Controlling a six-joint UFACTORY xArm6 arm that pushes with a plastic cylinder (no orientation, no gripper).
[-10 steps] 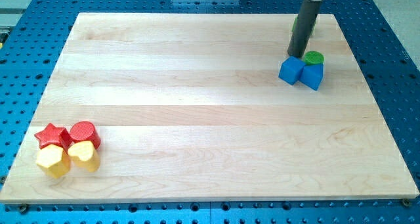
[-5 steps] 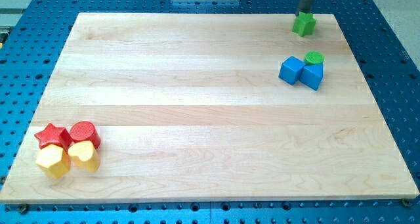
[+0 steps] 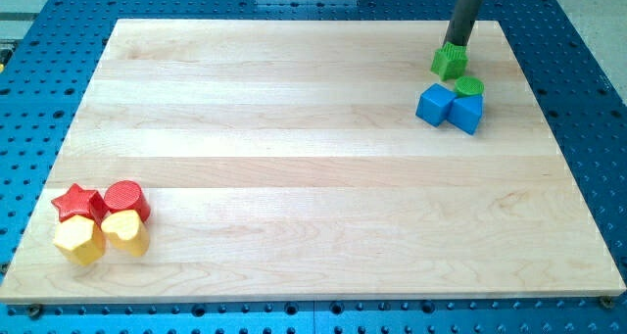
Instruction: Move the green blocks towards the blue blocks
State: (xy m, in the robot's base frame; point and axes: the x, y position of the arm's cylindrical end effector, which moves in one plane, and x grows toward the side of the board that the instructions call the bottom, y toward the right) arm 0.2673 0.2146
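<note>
Two blue blocks sit at the view's upper right: a blue cube point(image 3: 434, 105) on the left and a blue block point(image 3: 466, 113) on the right, touching. A green cylinder point(image 3: 469, 85) rests against the top of the right blue block. A green star block point(image 3: 450, 61) lies just above the blue pair, a small gap from them. My tip point(image 3: 456, 45) touches the green star's top edge, on the side away from the blue blocks.
At the view's lower left are a red star point(image 3: 77, 203), a red cylinder point(image 3: 126, 199), a yellow hexagon block point(image 3: 78, 240) and a yellow heart block point(image 3: 125, 231), clustered together. The wooden board point(image 3: 294, 158) lies on a blue perforated table.
My tip went from beside the blue blocks up past the green star, then came back down, pushing the star toward the blue blocks.
</note>
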